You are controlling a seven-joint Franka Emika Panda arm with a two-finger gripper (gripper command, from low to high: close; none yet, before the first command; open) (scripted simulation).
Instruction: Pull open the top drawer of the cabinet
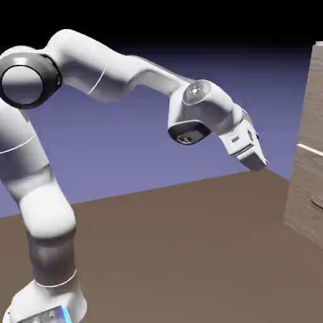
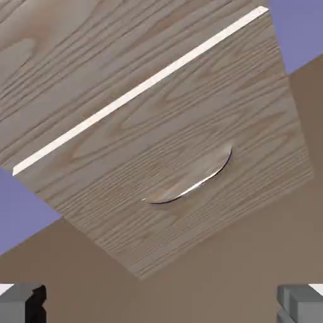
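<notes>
The cabinet [image 1: 307,189] stands at the exterior view's right edge, tall and light brown, only partly in frame. A pale seam [image 1: 309,149] splits its face, and the top drawer [image 1: 313,94] is the part above it. My gripper [image 1: 255,161] hangs in the air left of the cabinet, near the seam's height and a clear gap away from the wood. In the hand view the top drawer [image 2: 88,57] fills the upper left, and its handle is out of view. The gripper [image 2: 161,306] is open with nothing between its fingertips [image 2: 23,303].
Below the seam [image 2: 135,91] lies the lower drawer front [image 2: 189,145] with a curved handle [image 2: 189,184]. The brown table [image 1: 176,252] stretches under the arm to the cabinet's foot. The blue-violet backdrop fills the rest.
</notes>
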